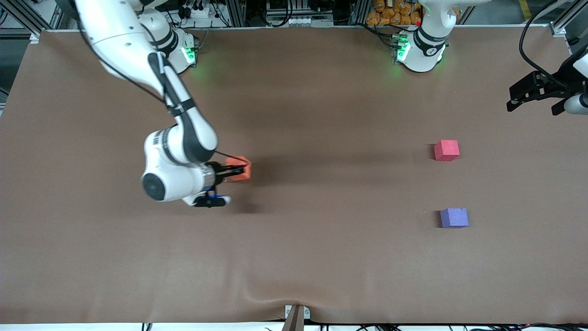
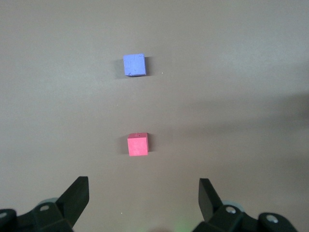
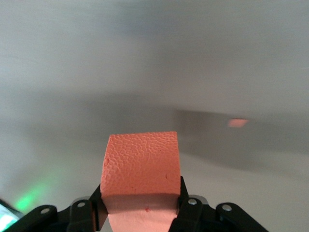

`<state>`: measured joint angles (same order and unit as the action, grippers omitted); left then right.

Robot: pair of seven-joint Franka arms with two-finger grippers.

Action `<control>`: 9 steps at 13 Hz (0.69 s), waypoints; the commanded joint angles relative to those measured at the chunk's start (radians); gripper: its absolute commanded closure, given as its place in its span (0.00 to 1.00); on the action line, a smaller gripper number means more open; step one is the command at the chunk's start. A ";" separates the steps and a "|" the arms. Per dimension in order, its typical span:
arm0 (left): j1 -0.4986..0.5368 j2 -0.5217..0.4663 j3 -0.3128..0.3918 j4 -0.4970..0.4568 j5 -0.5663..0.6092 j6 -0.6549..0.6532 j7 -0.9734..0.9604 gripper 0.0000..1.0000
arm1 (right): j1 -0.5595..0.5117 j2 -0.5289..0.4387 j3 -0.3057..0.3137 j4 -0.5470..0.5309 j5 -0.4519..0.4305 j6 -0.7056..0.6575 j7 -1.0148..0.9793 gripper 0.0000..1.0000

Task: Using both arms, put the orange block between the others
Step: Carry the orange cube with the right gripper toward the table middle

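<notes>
The orange block (image 1: 240,161) is pinched in my right gripper (image 1: 240,171), which is shut on it and slants down, a little above the table toward the right arm's end. In the right wrist view the orange block (image 3: 141,164) fills the space between the fingers (image 3: 186,195). The pinkish-red cube (image 1: 446,150) and the purple-blue cube (image 1: 454,217) rest apart toward the left arm's end, the purple-blue one nearer the front camera. My left gripper (image 1: 535,103) hangs open over the table edge at that end. Its wrist view takes in both cubes (image 2: 138,144) (image 2: 134,65) past the empty left gripper (image 2: 143,193).
The brown table cover (image 1: 321,239) has a slight wrinkle at its near edge by a small clamp (image 1: 296,317). The arm bases (image 1: 419,50) (image 1: 181,48) stand at the edge farthest from the front camera. Bare cover lies between the two cubes.
</notes>
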<state>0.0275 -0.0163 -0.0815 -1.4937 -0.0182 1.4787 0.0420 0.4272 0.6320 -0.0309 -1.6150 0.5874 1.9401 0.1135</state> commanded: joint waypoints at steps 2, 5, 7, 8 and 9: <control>0.006 0.001 -0.003 0.007 -0.011 -0.002 0.004 0.00 | 0.140 0.015 -0.010 -0.002 0.051 0.114 0.208 0.38; 0.006 0.001 -0.003 0.007 -0.011 -0.001 0.004 0.00 | 0.189 0.035 -0.012 0.000 0.052 0.174 0.247 0.36; 0.006 0.001 -0.003 0.007 -0.011 -0.001 0.004 0.00 | 0.196 0.044 -0.010 0.000 0.051 0.175 0.247 0.31; 0.006 0.001 -0.003 0.007 -0.011 -0.001 0.004 0.00 | 0.196 0.045 -0.010 0.000 0.051 0.174 0.239 0.25; 0.006 0.001 -0.003 0.007 -0.011 -0.001 0.004 0.00 | 0.196 0.046 -0.012 0.000 0.049 0.174 0.236 0.13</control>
<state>0.0275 -0.0163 -0.0816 -1.4937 -0.0182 1.4787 0.0420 0.6211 0.6760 -0.0349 -1.6177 0.6122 2.1118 0.3595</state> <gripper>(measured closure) 0.000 0.260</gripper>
